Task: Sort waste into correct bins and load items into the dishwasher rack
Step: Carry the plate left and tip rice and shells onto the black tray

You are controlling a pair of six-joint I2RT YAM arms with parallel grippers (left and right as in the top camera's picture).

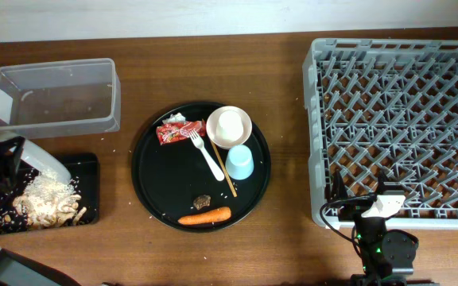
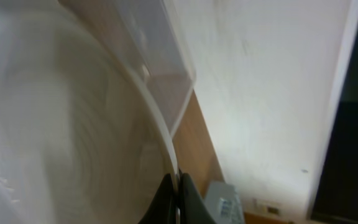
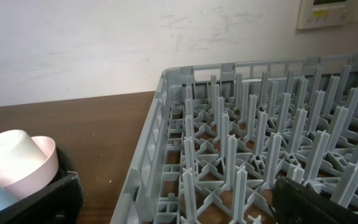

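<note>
White rice lies heaped in the black tray at lower left, so scraping looks finished; the left hand clenches the rim of the tilted pale plate, which next needs carrying to the grey rack; the right hand is open and empty at the grey rack.

Brown wooden table: clear tub set far left; shallow black tray placed near it, toward front edge; round black tray centred; grey rack stationed right.
</note>
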